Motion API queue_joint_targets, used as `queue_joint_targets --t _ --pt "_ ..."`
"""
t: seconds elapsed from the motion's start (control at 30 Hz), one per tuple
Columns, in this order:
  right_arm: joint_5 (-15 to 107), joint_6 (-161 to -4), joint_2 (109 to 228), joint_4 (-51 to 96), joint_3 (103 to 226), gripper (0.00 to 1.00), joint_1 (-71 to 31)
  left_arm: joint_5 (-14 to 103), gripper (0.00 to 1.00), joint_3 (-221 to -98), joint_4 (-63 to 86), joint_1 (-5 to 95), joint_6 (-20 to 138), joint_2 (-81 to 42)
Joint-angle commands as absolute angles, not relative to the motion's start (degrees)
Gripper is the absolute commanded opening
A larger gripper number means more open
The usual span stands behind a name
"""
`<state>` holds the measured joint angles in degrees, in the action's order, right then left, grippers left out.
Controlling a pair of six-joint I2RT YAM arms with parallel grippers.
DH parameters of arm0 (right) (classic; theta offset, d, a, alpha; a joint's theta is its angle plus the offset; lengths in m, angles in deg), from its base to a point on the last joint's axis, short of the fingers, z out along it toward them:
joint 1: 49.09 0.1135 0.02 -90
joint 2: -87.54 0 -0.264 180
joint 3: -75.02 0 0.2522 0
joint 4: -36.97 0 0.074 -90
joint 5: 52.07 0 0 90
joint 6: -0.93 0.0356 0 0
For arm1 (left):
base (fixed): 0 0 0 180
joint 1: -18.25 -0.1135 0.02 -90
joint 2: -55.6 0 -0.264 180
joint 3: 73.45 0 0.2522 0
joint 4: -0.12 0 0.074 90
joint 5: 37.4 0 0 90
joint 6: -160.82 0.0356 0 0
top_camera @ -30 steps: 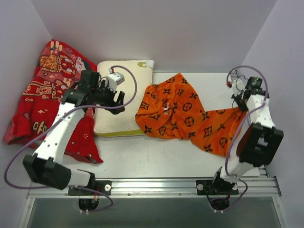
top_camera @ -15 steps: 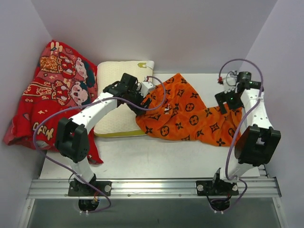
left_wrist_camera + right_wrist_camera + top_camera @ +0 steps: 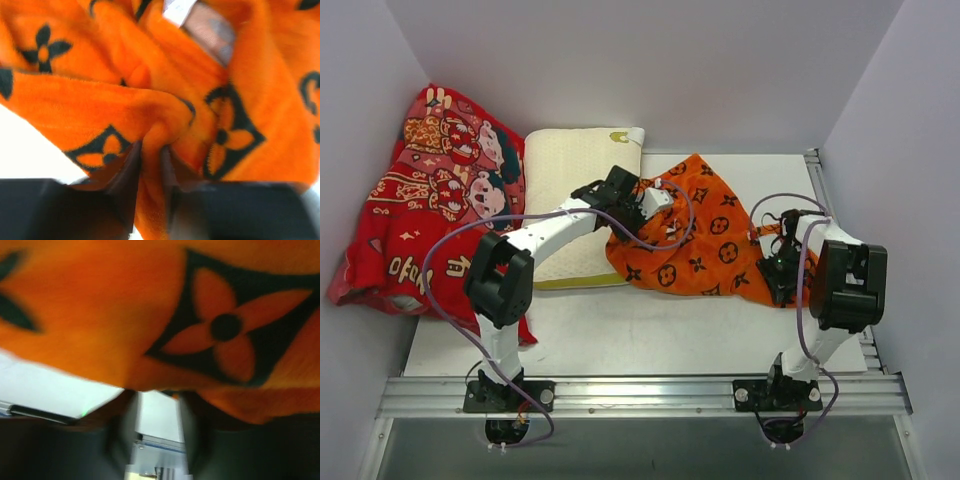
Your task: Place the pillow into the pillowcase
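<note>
The orange pillowcase (image 3: 705, 240) with black flower motifs lies bunched on the table's middle. My left gripper (image 3: 638, 222) is at its left end, next to the pillow. In the left wrist view the left gripper (image 3: 151, 150) is shut on a raised fold of the pillowcase (image 3: 100, 105). My right gripper (image 3: 780, 272) sits at the case's right edge. In the blurred right wrist view the right gripper (image 3: 156, 392) has its jaws narrow, their tips under the hem of the pillowcase (image 3: 100, 315). The cream-white pillow (image 3: 575, 170) lies flat at the back left, untouched.
A red cartoon-printed cloth (image 3: 420, 200) is heaped against the left wall, beside the pillow. White walls close the table on the left, back and right. A metal rail (image 3: 640, 395) runs along the near edge. A white label (image 3: 177, 10) shows inside the case.
The left arm swung from over the pillow to the pillowcase's left end and closed on a fold. The right arm came down to the case's right edge and opened its jaws a little; the cloth bunched inward.
</note>
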<state>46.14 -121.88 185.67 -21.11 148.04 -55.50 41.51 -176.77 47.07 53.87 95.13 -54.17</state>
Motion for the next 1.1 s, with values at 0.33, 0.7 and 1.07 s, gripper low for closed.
queue_joint_targets --t 0.33,0.7,1.07 --pt "33.0 -122.1 199.1 -19.2 170.9 0.0 -68.5 37.0 0.0 -161.2 46.0 50.2 92.1 -29.9" --pt "28.0 -132.5 194.7 -19.1 170.8 0.0 -71.8 15.0 0.0 -146.5 55.8 55.2 88.0 -17.2" --pt "40.1 -142.7 184.7 -34.1 166.0 0.38 -72.6 13.8 0.61 -151.7 57.9 67.0 93.0 -18.2"
